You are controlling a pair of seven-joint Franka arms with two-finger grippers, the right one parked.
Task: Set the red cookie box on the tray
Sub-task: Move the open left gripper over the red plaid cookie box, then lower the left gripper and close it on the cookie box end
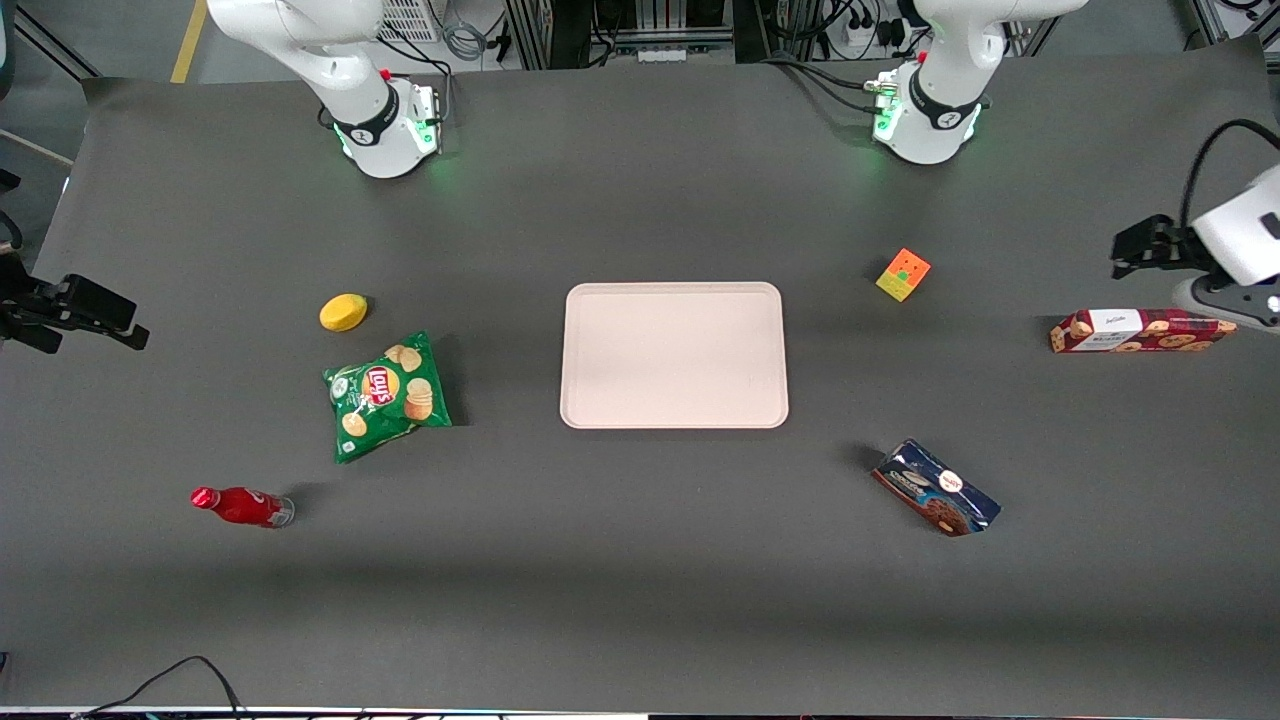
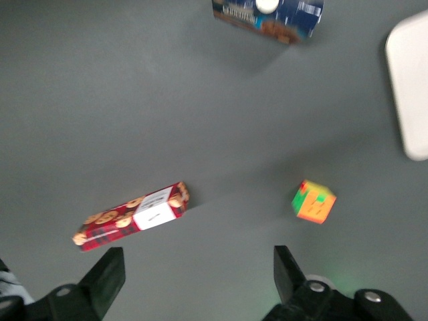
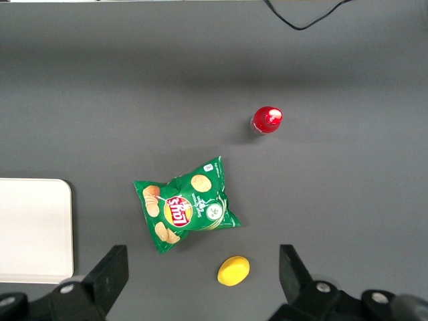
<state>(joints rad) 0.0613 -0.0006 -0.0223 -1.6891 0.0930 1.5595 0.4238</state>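
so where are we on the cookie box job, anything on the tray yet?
Nothing placed yet: the tray holds nothing. The red cookie box lies flat on the table toward the working arm's end, untouched. In hand: the gripper is open and hangs above the table close to the box, which lies outside its fingers. Left: descend, grasp the box, carry it to the tray and set it down.

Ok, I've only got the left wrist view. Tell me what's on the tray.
Observer: Nothing lies on the tray; the front view shows all of it bare.
Operator: Now give me the pincer's place on the table.
Observer: The pincer hangs open at the working arm's end of the table, near the cookie box and not touching it.
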